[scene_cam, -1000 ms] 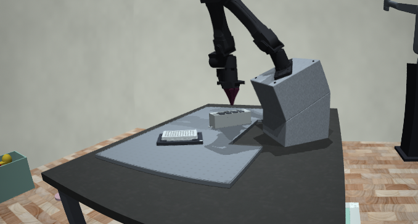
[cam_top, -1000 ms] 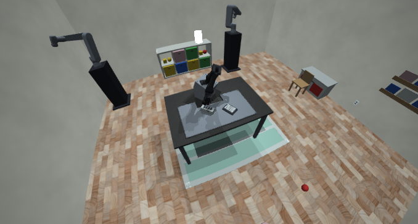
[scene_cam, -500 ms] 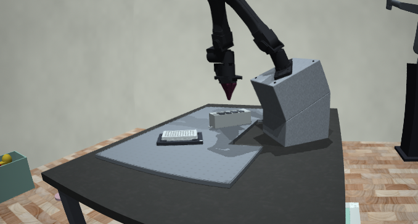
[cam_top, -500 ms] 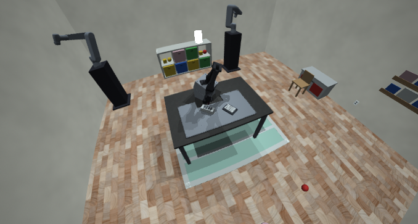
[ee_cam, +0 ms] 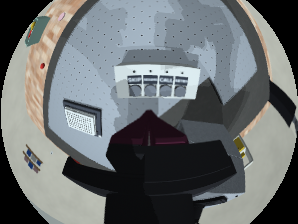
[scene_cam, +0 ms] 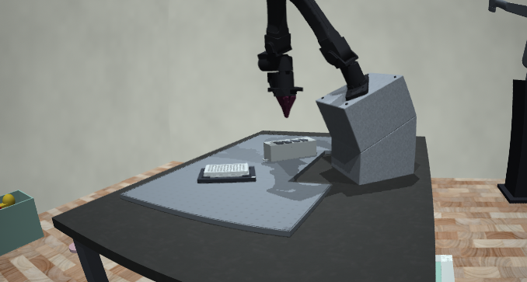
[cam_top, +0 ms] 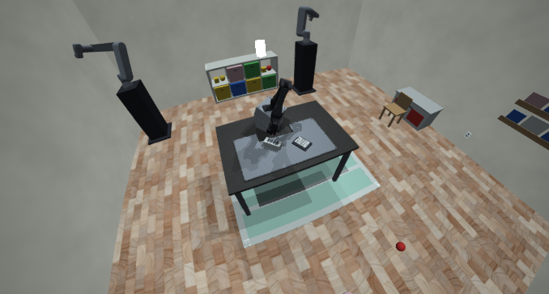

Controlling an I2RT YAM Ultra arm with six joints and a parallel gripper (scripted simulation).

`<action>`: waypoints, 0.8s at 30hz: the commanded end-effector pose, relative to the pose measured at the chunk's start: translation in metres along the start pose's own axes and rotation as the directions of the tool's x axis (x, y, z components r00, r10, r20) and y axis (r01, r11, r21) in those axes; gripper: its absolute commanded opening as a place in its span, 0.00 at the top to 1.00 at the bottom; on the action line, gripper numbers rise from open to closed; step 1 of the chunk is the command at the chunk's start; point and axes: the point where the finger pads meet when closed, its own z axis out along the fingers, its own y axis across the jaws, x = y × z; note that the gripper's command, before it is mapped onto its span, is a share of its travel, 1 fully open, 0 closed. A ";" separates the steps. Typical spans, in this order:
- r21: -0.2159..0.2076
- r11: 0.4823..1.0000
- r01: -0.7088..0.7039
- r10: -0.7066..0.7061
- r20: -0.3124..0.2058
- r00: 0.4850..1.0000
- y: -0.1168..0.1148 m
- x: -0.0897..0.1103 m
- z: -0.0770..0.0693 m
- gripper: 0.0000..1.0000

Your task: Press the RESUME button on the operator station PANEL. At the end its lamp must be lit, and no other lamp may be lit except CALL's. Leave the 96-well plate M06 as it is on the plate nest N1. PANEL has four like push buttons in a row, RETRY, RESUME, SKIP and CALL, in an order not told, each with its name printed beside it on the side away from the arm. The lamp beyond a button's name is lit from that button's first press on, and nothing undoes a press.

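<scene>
White 96-well plate [scene_cam: 226, 169] on black nest [scene_cam: 226, 178], mid-worktop [scene_cam: 350, 234], near mat's left edge: avoid. Beyond, pale grey box-shaped panel [scene_cam: 289, 150] toward far edge. Dark-red-tipped pincer [scene_cam: 287, 109] pressed together, empty, hovers above; only SKIP and CALL labels readable, so confirm RESUME before descending vertically.

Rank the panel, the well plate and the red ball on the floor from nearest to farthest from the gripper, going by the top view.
1. Panel: right below the gripper, on the mat.
2. Well plate: on its nest, off to the panel's side.
3. Red ball: far off on the floor, past the table.
</scene>
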 end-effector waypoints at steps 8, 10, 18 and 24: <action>0.002 1.000 -0.006 0.006 -0.002 1.000 -0.001 0.000 -0.002 1.00; 0.002 1.000 -0.006 0.006 -0.002 1.000 -0.001 0.000 -0.002 1.00; 0.002 1.000 -0.006 0.006 -0.002 1.000 -0.001 0.000 -0.002 1.00; 0.009 1.000 -0.018 0.018 -0.012 1.000 -0.006 0.003 0.005 1.00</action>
